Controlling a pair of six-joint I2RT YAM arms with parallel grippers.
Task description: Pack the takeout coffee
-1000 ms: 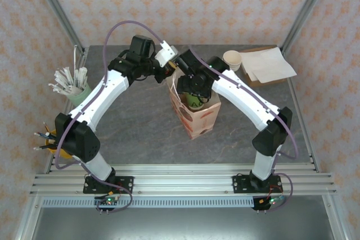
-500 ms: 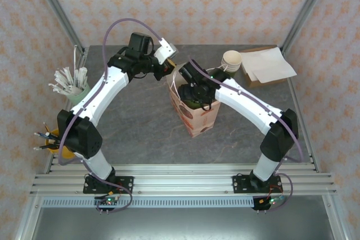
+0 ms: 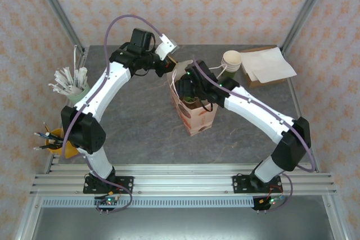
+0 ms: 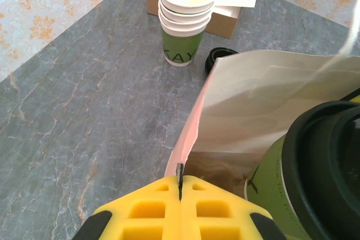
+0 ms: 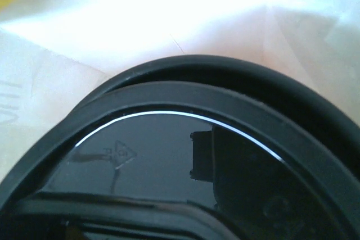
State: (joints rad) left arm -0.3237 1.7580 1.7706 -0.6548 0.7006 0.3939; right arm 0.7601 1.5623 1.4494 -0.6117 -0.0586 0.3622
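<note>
One bag (image 3: 195,118), one lidded cup (image 4: 304,178), one cup stack (image 4: 183,32).

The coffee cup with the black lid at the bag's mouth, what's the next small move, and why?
Probably lower the coffee cup straight down into the paper bag. Its green side and black lid show high in the bag's mouth, so it doesn't look seated yet, and the left gripper is pinching the bag's edge, holding the opening wide.

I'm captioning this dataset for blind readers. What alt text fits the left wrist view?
The yellow left gripper pinches the rim of an open paper bag; a green cup with a black lid sits in the bag's mouth at lower right. Beyond, a stack of lidless cups stands on the grey table.
</note>
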